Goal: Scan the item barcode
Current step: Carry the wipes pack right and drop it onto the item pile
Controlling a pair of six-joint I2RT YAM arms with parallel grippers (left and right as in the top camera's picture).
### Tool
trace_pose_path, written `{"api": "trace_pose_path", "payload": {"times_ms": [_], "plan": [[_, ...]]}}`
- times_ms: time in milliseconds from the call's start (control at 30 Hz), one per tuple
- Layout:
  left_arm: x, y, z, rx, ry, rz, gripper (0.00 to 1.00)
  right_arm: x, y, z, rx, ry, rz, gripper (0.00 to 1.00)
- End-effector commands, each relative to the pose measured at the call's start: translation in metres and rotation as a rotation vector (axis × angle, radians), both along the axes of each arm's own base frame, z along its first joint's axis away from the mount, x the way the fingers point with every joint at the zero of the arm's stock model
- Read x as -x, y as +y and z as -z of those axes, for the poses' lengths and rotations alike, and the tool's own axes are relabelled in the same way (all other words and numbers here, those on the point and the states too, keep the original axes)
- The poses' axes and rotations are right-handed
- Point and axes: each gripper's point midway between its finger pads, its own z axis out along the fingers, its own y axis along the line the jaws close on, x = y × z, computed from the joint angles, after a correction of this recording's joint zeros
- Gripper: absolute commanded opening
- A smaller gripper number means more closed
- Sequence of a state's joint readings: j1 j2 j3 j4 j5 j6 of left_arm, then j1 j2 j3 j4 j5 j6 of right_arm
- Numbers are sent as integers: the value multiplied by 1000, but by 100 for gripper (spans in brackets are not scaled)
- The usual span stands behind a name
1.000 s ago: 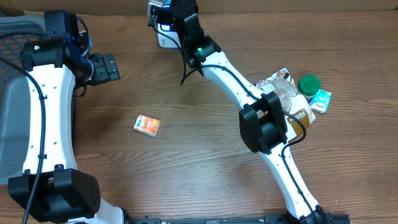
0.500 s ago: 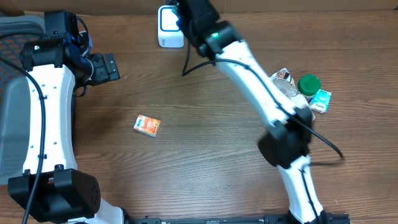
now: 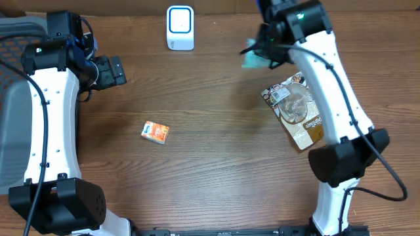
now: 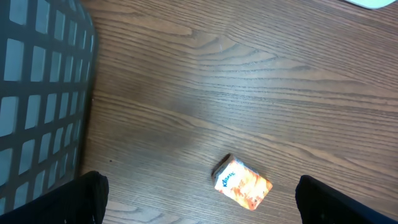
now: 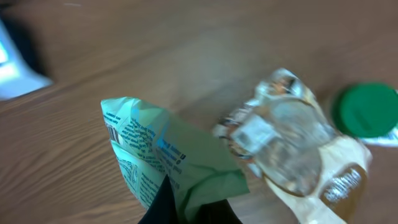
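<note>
My right gripper [image 3: 262, 47] hangs over the table's back right, shut on a pale green packet [image 3: 252, 60] that blurs in the overhead view. The right wrist view shows the green packet [image 5: 163, 152] with printed text and a barcode at its left edge, pinched between my dark fingers [image 5: 166, 202]. Against the back edge stands the white barcode scanner [image 3: 180, 27], well left of the packet. My left gripper [image 3: 111, 71] stays open at the far left, with nothing between its fingers [image 4: 87, 198].
An orange tissue pack [image 3: 155, 132] lies left of centre, also below the left wrist [image 4: 244, 183]. A clear-and-brown snack bag [image 3: 298, 115] lies under the right arm, a green lid [image 5: 367, 111] beside it. A grey basket [image 4: 37, 93] sits at the left edge.
The right arm has swung from the scanner at the back across to the right, carrying the green packet. The left arm has not moved.
</note>
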State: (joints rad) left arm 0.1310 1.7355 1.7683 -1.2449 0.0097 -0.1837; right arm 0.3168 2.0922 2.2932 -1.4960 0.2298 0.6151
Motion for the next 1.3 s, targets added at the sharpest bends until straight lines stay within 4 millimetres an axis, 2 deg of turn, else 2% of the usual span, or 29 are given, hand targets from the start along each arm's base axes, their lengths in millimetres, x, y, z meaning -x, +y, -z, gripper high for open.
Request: {"api": "trace_pose_path", "payload": {"times_ms": [0, 267, 367, 500, 633, 733, 867, 1000, 1100, 1200, 1267], "plan": [[-2, 1, 0, -9, 0, -4, 100, 3, -24, 23, -18, 62, 118, 4], [-2, 1, 0, -9, 0, -4, 99, 17, -86, 62, 29, 190, 249, 4], [-2, 1, 0, -9, 0, -4, 100, 20, -100, 73, 46, 208, 277, 4], [-2, 1, 0, -9, 0, -4, 99, 26, -108, 83, 59, 244, 280, 4], [-2, 1, 0, -9, 0, -4, 100, 37, -116, 89, 111, 295, 239, 19], [-2, 1, 0, -9, 0, -4, 100, 48, -128, 88, 185, 334, 247, 21], [-2, 1, 0, -9, 0, -4, 100, 62, -136, 85, 239, 386, 247, 30], [-2, 1, 0, -9, 0, -4, 99, 66, -137, 83, 249, 405, 239, 33], [-2, 1, 0, -9, -1, -4, 100, 63, -128, 81, 207, 410, 156, 36], [-2, 1, 0, -9, 0, -4, 100, 53, -98, 79, 91, 397, -3, 41], [-2, 1, 0, -9, 0, -4, 100, 44, -66, 78, -32, 363, -140, 42]]}}
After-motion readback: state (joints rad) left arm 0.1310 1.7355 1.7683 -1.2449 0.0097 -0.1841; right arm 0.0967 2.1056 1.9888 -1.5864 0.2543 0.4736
